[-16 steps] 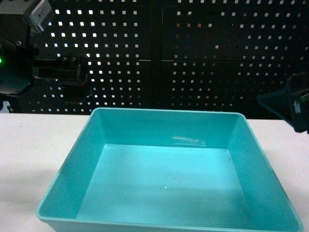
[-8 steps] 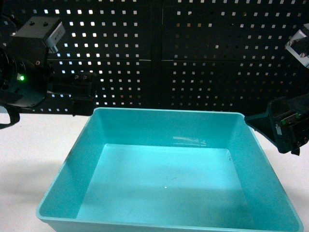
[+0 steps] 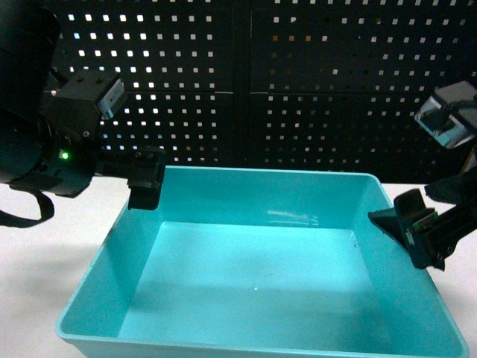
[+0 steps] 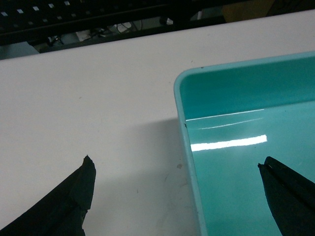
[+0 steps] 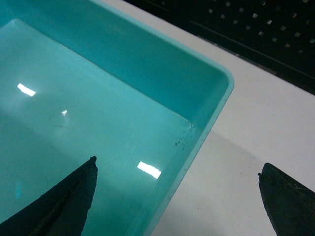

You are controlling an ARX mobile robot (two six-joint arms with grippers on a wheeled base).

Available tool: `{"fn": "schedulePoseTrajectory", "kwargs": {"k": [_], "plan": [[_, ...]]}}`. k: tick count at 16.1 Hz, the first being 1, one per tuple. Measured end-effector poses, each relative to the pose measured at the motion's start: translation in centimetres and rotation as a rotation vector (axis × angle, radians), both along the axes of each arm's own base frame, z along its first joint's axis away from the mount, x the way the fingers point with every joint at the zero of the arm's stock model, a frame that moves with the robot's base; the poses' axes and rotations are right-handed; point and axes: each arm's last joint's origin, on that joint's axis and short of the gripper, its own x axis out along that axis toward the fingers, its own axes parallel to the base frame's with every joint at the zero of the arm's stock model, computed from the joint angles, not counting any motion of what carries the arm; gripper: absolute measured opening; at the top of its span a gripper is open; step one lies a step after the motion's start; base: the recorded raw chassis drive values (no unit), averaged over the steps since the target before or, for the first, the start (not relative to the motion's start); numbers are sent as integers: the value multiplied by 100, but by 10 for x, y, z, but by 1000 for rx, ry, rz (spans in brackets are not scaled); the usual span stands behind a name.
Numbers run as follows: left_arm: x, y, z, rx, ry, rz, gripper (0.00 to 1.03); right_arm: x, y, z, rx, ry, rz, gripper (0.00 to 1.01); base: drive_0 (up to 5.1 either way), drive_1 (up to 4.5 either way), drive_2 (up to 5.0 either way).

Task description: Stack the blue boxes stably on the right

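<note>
A shallow light turquoise box (image 3: 253, 283) fills the middle of the head view on the white table; it is empty. My left gripper (image 3: 145, 183) hangs open over its far left corner, one finger outside the left wall (image 4: 189, 162), the other over the inside. My right gripper (image 3: 410, 224) is open over the right wall (image 5: 197, 147), straddling the rim the same way. Neither touches the box. In both wrist views the black fingertips (image 4: 81, 191) (image 5: 78, 191) stand wide apart. No other blue box is in view.
A black perforated panel (image 3: 298, 82) stands behind the table. White table surface (image 3: 37, 253) shows left and right of the box (image 5: 256, 147). Cables and clutter lie beyond the table's far edge (image 4: 98, 34).
Both arms have come down and inward from the upper edges of the head view, so each open gripper now hangs over a side wall of the turquoise box. The box has not moved.
</note>
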Motion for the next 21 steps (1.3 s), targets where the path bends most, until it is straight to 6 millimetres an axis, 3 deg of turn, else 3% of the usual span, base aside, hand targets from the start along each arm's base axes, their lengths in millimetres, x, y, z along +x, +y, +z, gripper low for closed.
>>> {"fn": "schedulePoseTrajectory", "kwargs": {"k": [2, 3, 5, 11, 13, 16, 18, 19, 21], "plan": [[5, -6, -37, 49, 107, 47, 98, -3, 3, -42, -47, 82, 5, 98, 0, 0, 0], [6, -15, -42, 50, 133, 57, 98, -3, -2, -54, -60, 86, -15, 96, 0, 0, 0], [10, -20, -45, 48, 150, 68, 98, -1, -4, -56, -55, 87, -18, 81, 0, 0, 0], [14, -30, -45, 42, 219, 155, 98, 7, -13, -57, -69, 73, -46, 21, 0, 0, 0], [8, -35, -46, 23, 254, 236, 98, 7, -17, -57, -16, 94, -78, 9, 0, 0, 0], [-12, -54, -47, -18, 324, 323, 98, 6, -18, -59, -1, 84, -94, 8, 0, 0, 0], [-37, -70, -55, -70, 419, 397, 98, 2, -18, -61, -8, 62, -105, 8, 0, 0, 0], [-52, -66, -54, -111, 407, 470, 77, -8, -13, -61, -37, 40, -116, 7, 0, 0, 0], [-56, -66, -54, -104, 392, 483, 60, -7, -10, -61, -42, 38, -111, 7, 0, 0, 0]]}}
